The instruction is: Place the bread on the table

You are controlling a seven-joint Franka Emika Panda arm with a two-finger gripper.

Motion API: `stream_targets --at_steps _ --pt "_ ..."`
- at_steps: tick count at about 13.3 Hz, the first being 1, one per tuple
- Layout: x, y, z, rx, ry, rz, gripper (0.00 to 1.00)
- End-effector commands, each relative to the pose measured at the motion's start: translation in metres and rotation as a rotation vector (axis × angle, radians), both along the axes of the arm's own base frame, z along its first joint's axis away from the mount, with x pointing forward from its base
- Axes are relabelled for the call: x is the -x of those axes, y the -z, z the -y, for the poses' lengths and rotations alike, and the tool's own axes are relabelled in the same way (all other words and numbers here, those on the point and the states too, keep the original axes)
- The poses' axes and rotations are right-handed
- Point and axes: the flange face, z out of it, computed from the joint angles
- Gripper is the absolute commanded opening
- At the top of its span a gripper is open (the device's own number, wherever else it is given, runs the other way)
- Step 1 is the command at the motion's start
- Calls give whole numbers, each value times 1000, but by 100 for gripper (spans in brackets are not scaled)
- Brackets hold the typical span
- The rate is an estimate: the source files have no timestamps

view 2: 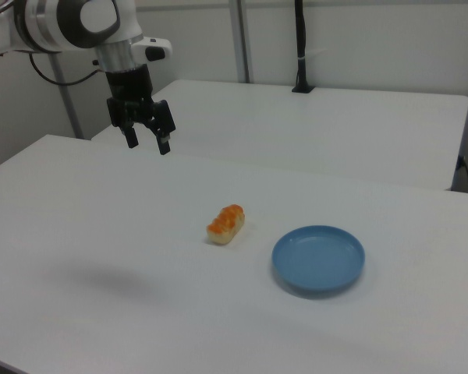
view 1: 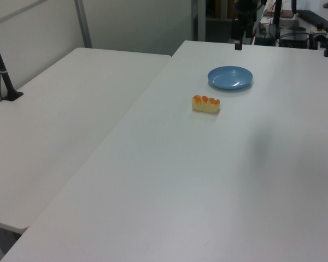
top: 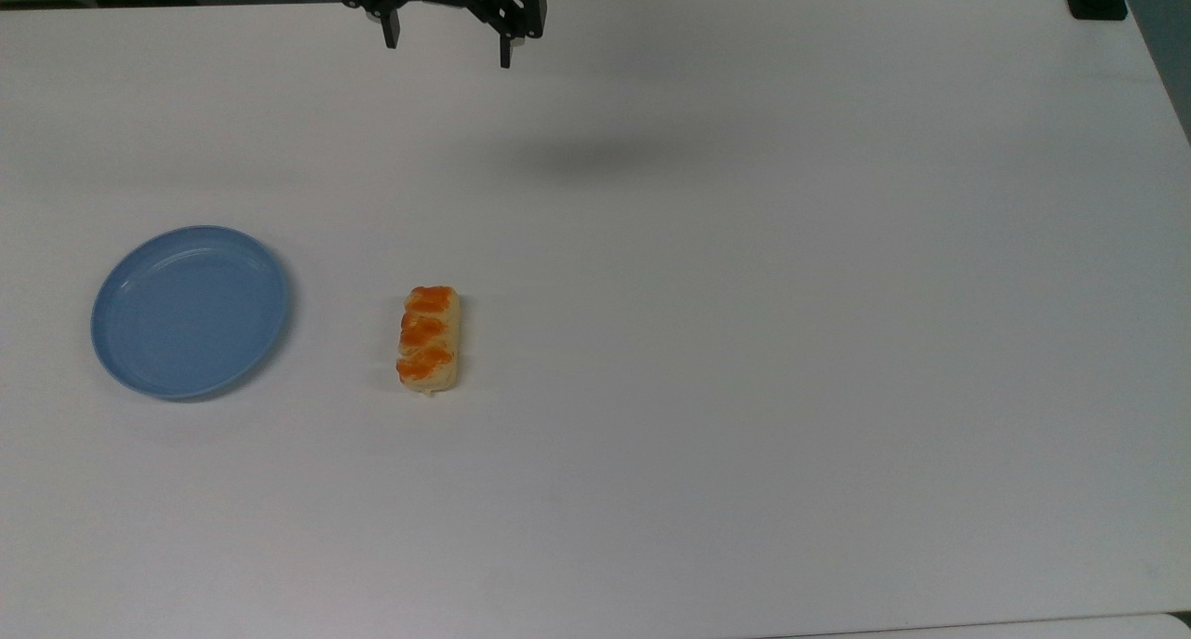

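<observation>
Glazed bread (top: 429, 339) lies flat on white table (top: 744, 341).

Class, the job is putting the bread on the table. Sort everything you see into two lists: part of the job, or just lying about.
Part of the job:
- small oblong pale-yellow bread with orange-brown glaze
- large white table
- black two-finger claw, open

Just lying about:
- round light-blue plate
</observation>
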Motion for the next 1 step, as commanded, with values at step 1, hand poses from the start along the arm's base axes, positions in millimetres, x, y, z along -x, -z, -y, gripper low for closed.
stream_targets --at_steps 1 --pt "5 3 3 11 -15 -8 100"
